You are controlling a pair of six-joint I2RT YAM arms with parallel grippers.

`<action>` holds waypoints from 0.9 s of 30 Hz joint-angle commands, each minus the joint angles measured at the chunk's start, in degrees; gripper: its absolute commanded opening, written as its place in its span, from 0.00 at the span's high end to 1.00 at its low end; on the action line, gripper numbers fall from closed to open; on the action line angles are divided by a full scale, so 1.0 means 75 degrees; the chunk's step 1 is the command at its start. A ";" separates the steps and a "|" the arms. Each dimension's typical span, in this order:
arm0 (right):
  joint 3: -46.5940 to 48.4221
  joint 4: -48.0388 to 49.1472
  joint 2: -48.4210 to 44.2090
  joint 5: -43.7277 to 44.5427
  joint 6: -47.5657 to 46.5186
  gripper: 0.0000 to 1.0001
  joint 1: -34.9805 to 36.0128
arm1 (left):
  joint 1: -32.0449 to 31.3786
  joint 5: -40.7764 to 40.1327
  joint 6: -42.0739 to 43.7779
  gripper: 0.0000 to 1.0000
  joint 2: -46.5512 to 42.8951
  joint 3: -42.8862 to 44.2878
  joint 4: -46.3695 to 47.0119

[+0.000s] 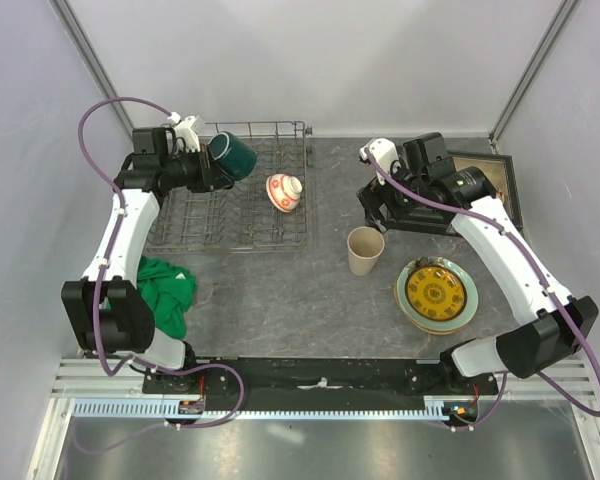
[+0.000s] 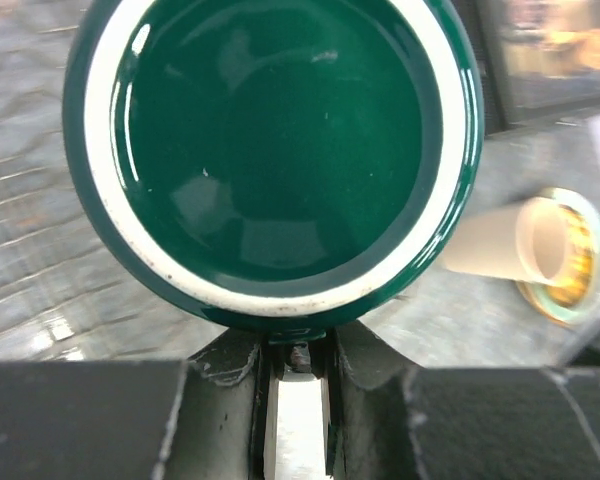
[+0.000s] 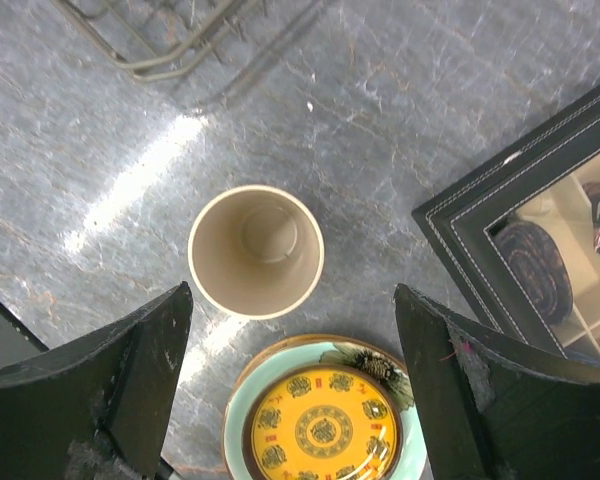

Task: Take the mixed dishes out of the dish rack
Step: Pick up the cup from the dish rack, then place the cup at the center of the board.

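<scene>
My left gripper (image 1: 212, 166) is shut on the dark green mug (image 1: 233, 155) and holds it on its side above the back left of the grey wire dish rack (image 1: 195, 225). In the left wrist view the mug (image 2: 270, 150) fills the frame, pinched at its edge by my left gripper (image 2: 298, 345). A small red-and-white bowl (image 1: 285, 192) sits in the rack's right side. The beige cup (image 1: 365, 250) (image 3: 256, 250) stands on the table. The yellow-gold dish (image 1: 436, 291) (image 3: 325, 428) lies on the pale green plate (image 1: 408, 308) (image 3: 242, 440). My right gripper (image 1: 383, 205) (image 3: 292, 330) is open, high above the cup.
A green cloth (image 1: 165, 290) lies at the near left beside the rack. A dark-framed box (image 1: 495, 170) (image 3: 510, 215) sits at the back right behind the right arm. A thin tan rim (image 3: 280, 350) shows under the green plate; its pattern is hidden.
</scene>
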 commanded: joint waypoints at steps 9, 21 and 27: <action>0.0350 0.1647 -0.0636 -0.0290 0.0709 0.10 -0.0024 | 0.0008 0.3088 -0.1357 0.98 -0.0690 0.0526 0.0541; -0.0926 0.4014 -0.1256 -0.1215 0.1142 0.11 0.0000 | -0.0004 0.4881 -0.4027 0.98 -0.0808 -0.0352 0.3209; -0.1735 0.5502 -0.1515 -0.1673 0.1693 0.11 0.0011 | -0.0039 0.5116 -0.5655 0.98 -0.1054 -0.1031 0.5016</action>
